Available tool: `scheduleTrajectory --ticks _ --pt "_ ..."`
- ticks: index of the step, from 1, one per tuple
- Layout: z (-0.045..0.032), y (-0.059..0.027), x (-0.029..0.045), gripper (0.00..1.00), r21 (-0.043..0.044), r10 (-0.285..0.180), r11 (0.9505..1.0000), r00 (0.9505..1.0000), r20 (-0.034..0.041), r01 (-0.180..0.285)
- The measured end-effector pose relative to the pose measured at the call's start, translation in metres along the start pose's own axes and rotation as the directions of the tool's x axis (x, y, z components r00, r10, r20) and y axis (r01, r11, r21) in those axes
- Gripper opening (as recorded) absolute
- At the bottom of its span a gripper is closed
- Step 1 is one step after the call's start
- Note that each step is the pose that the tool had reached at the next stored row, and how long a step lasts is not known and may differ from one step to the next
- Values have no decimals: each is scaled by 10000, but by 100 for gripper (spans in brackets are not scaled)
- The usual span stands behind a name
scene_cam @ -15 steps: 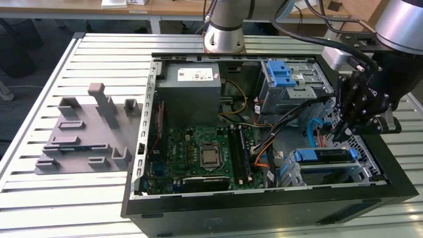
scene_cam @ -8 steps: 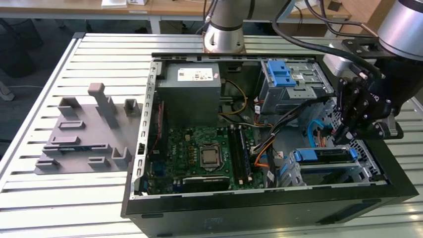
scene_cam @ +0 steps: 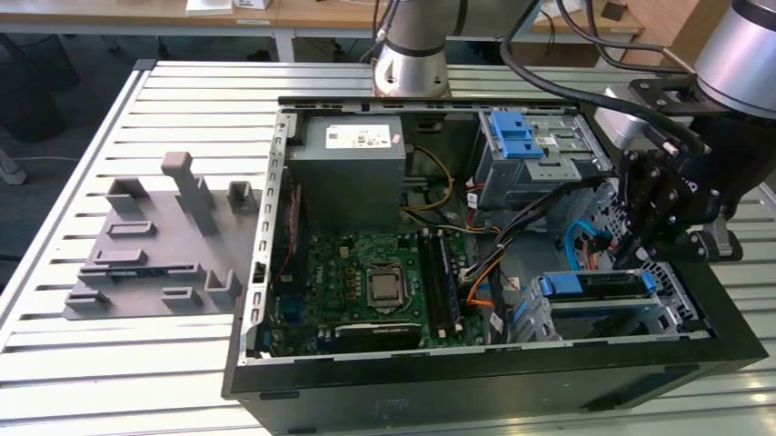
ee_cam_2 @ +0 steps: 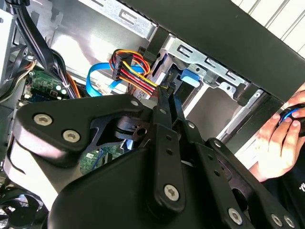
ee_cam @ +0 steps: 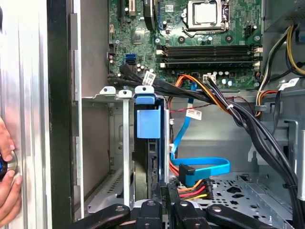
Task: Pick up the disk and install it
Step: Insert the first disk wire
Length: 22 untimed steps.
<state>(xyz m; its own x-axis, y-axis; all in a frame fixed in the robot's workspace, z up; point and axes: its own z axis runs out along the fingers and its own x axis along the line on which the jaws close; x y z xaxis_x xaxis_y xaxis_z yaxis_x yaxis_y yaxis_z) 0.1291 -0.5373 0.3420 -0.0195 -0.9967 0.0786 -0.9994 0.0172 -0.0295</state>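
Tool (ee_cam: 164, 210) clenched beside the disk (ee_cam: 147, 157) — slotted in its bay, mostly hidden.

Blue-railed disk (scene_cam: 591, 285) in drive cage (scene_cam: 674, 309)

Arm: a silver-grey jointed arm (scene_cam: 419, 41) is seen rising at the far side in the exterior view.
Gripper: the black gripper (scene_cam: 655, 238) is held pointing downward at the exterior view's right.
Fingers: the fingers (ee_cam_2: 167, 102) are seen pressed close together in the second wrist view.
Person's hand: a hand (ee_cam_2: 281, 145) is seen at the edge in both wrist views.
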Motion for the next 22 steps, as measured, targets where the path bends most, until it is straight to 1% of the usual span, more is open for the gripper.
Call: scheduleTrajectory --ticks 3,6,11,16,18,19,22 --pt "2 2 8 17 4 -5 10000 10000 12 5" --pt "7 10 15 17 13 -34 10000 10000 57 34" --pt "15 18 32 17 24 -70 10000 9999 79 70" --pt "33 36 78 17 26 -76 10000 9998 175 76" --pt "38 40 85 17 31 -92 10000 9998 190 92" --pt "40 44 85 17 43 -91 10000 9998 195 90" --pt "46 56 85 17 137 -85 9999 9997 225 82"
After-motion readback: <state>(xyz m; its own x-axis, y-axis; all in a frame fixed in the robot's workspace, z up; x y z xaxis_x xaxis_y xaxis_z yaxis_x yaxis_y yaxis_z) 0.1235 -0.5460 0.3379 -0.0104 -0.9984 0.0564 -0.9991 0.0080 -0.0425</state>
